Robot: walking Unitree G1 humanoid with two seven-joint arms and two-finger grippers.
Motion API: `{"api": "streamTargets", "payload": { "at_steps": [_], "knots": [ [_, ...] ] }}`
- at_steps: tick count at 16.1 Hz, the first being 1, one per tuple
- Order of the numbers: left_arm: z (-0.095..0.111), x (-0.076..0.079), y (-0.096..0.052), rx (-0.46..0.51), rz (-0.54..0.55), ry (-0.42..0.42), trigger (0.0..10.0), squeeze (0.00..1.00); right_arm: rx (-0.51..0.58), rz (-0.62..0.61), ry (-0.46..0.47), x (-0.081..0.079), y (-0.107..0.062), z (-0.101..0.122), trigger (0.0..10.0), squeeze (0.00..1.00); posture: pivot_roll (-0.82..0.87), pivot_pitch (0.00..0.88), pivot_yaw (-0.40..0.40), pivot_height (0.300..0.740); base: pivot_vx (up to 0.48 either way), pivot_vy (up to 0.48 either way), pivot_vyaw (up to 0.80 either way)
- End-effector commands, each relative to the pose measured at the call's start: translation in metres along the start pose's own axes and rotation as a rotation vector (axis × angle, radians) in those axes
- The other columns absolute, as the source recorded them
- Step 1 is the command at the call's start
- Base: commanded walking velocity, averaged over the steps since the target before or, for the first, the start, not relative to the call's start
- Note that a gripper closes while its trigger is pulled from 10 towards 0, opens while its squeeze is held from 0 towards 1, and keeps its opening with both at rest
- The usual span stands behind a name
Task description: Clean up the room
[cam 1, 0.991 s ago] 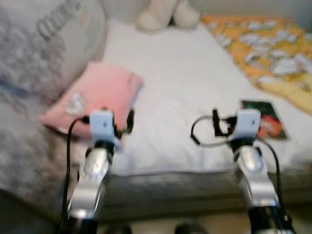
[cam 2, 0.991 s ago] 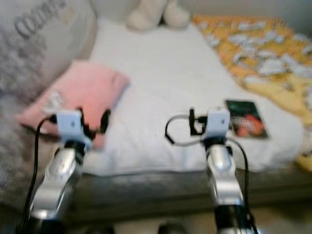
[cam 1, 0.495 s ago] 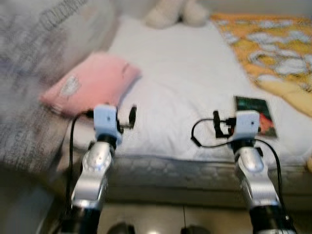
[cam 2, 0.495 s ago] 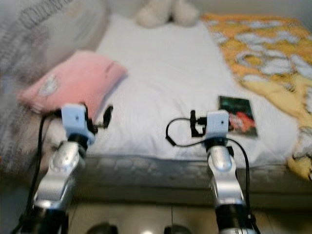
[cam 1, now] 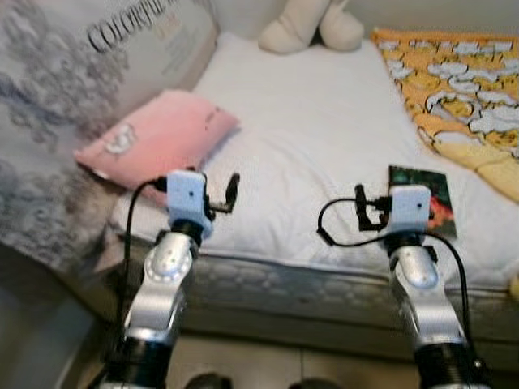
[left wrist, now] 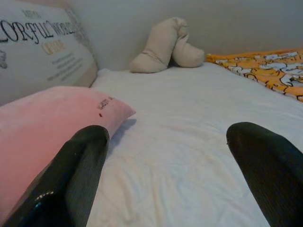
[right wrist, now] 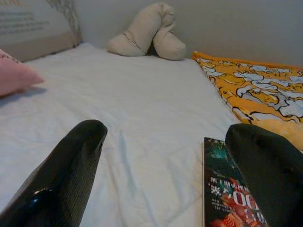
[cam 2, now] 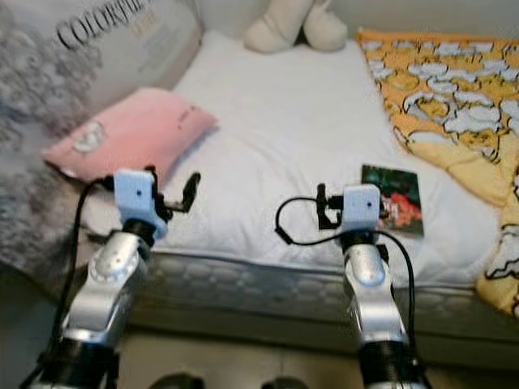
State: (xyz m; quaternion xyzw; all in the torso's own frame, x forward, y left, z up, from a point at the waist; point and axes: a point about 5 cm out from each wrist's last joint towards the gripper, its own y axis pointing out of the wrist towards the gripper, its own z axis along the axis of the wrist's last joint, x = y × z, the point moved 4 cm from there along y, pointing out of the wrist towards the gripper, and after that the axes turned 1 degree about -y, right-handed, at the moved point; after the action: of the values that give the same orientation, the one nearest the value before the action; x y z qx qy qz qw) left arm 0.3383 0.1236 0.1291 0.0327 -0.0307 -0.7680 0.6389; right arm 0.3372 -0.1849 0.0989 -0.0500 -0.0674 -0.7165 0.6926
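Right before us in the left eye view, we face the foot of a bed (cam 1: 324, 138) with a white sheet, both our silver arms raised over its near edge. A pink pillow (cam 1: 158, 138) lies on the left part of the sheet, leaning against a big grey cushion (cam 1: 89, 89) printed with dark letters. A book (cam 1: 422, 198) with a dark green and red cover lies flat near the bed's near right edge, just beyond our right wrist. An orange blanket (cam 1: 454, 89) with a white pattern covers the right side of the bed, and a cream soft toy (cam 1: 312, 24) sits at the far end by the wall. In the right eye view we see the same layout, with the blanket hanging over the bed's right corner. In the left wrist view, our left gripper (left wrist: 170, 179) has its two black fingers (left wrist: 78, 170) spread wide apart with nothing between them; they hover low above the white sheet, the pink pillow just beside one finger and the soft toy far ahead. In the right wrist view, our right gripper (right wrist: 165, 175) is likewise spread wide and holds nothing; the book lies on the sheet close to one finger (right wrist: 270, 175), partly hidden by it, and we cannot tell whether they touch.
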Motion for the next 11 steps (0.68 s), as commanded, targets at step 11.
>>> {"api": "streamTargets", "payload": {
  "at_steps": [11],
  "knots": [
    [0.003, 0.011, 0.006, 0.027, -0.090, -0.017, 10.0, 0.00, 0.025, 0.004, -0.029, -0.002, 0.001, 0.008, 10.0, 0.00, -0.14, 0.000, 0.041, 0.703, 0.307, -0.365, 0.00]
  ]
}}
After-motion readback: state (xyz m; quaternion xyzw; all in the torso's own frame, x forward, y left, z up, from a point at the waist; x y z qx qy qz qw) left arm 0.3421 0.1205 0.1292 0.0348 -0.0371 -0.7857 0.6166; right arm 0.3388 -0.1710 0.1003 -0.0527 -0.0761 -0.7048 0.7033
